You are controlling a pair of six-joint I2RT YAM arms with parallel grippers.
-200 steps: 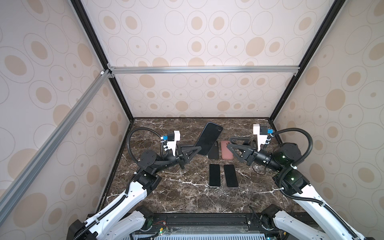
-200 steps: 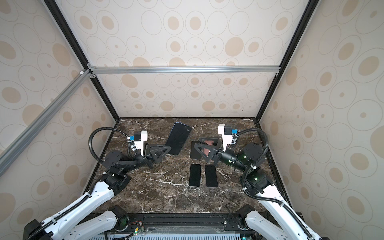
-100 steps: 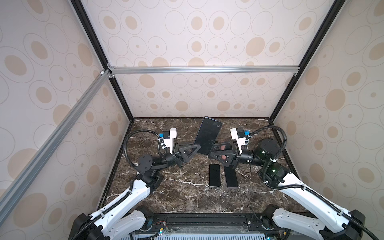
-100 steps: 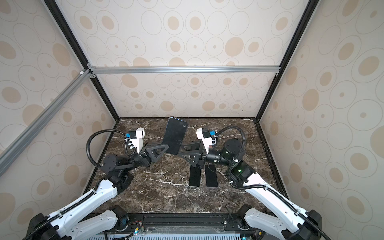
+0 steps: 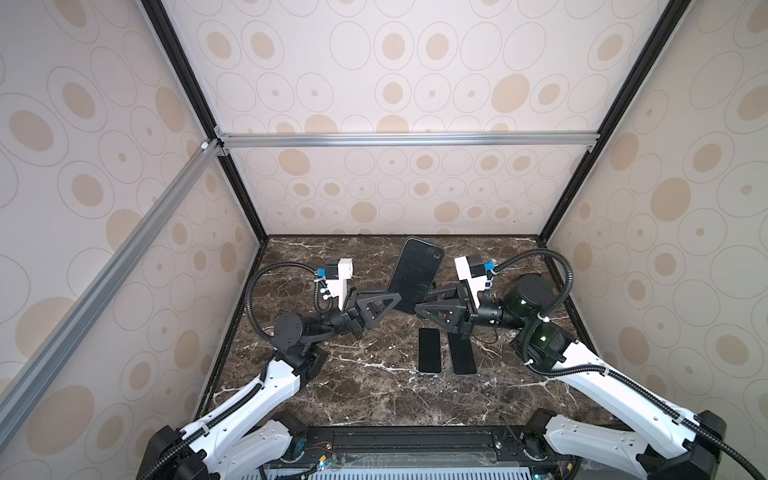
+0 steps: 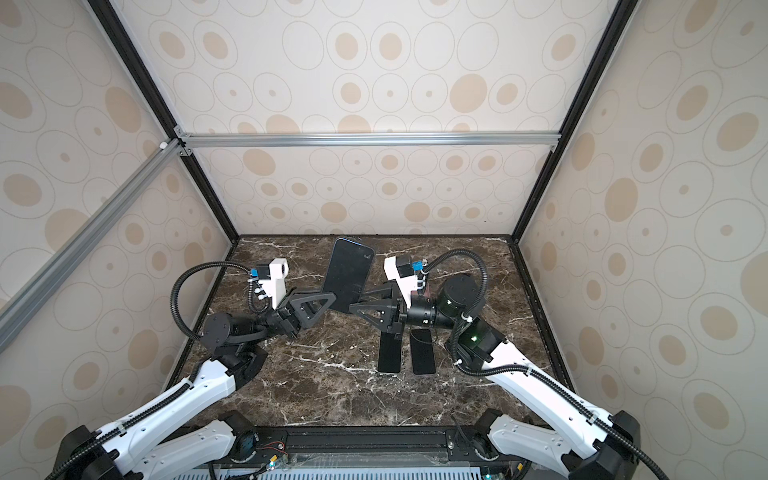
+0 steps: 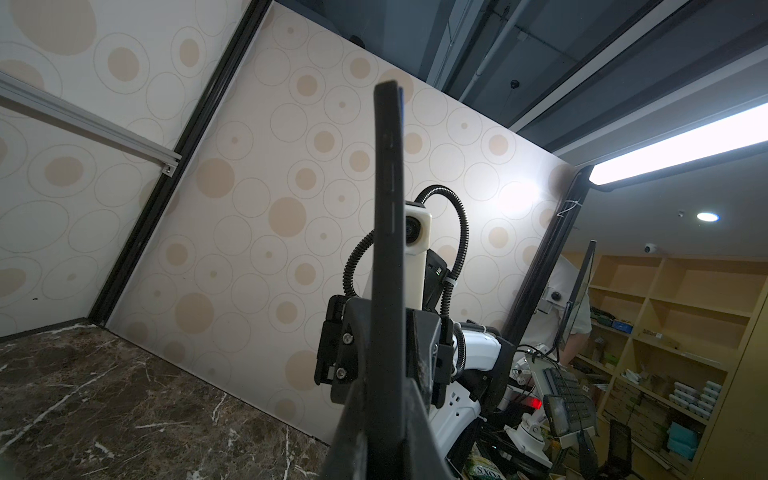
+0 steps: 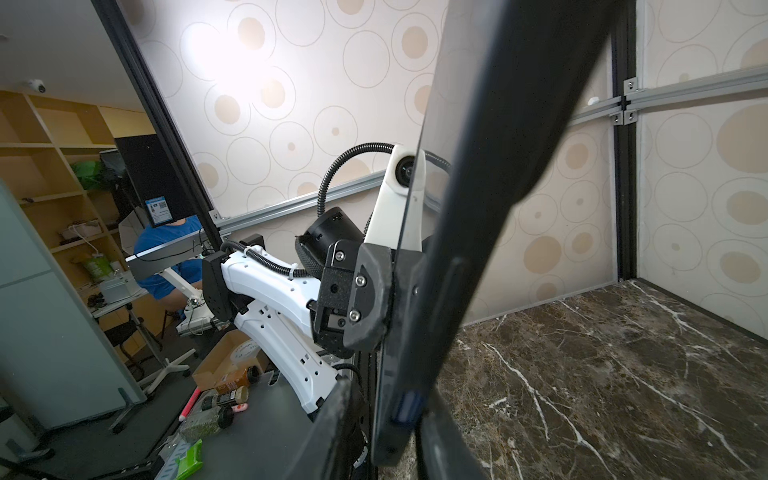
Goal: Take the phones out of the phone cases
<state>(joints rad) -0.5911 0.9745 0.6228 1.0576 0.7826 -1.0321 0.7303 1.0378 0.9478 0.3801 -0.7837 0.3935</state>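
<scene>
Cream walls printed with tan ovals, framed by black and silver rails, box in a dark brown marble tabletop (image 5: 365, 399) veined in white. Above the back middle of that surface, close to its back edge, a black rectangular phone (image 5: 415, 270) sits in its dark slim case (image 7: 388, 208). It is held clear of the marble and tilted, its top end leaning toward the back right corner.

The left gripper (image 5: 395, 300) is clamped on the phone's lower left corner, its black triangular fingers (image 5: 376, 306) pinched against both faces. The right gripper (image 5: 423, 303) meets the opposite lower edge. In the right wrist view that edge runs between its two fingers, which stand narrow around it; whether they press on it I cannot tell.

In the left wrist view the case shows edge-on, with a thin blue sliver (image 7: 400, 95) at its top end.

One flat black slab (image 5: 429, 350) and a second black slab (image 5: 462, 353) lie side by side on the marble just right of centre. They are parallel and close but apart, with their short ends toward the front edge.
</scene>
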